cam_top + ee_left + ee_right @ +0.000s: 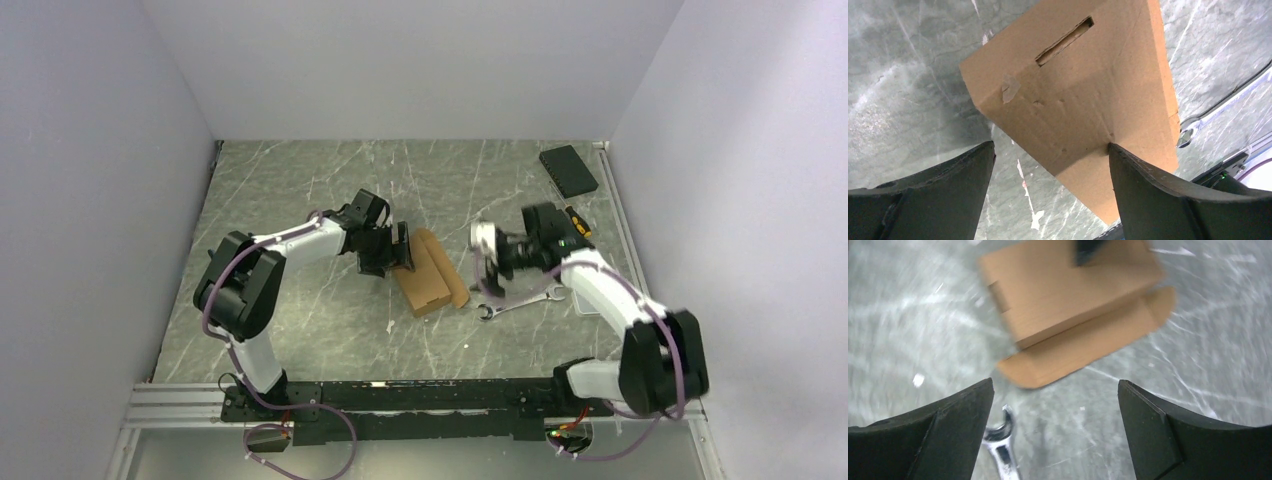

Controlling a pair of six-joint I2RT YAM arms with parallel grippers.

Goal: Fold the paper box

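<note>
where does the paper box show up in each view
top external: paper box at the centre of the picture.
left wrist: paper box fills the upper middle, slot showing.
right wrist: paper box top centre, blurred, one flap lying open.
shared landmark: the wrench beside the box; right edge in left wrist, bottom left in right wrist.

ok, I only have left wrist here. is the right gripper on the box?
Observer: No. The right gripper is open and clear of the paper box, off to its right.
Operator: Any flap unfolded on that side?
Observer: Yes. The right wrist view shows one rounded flap lying flat on the table, on the side toward the right arm.
Operator: Anything else out there?
Observer: A black pad lies in the far right corner, well away from the box.
</note>
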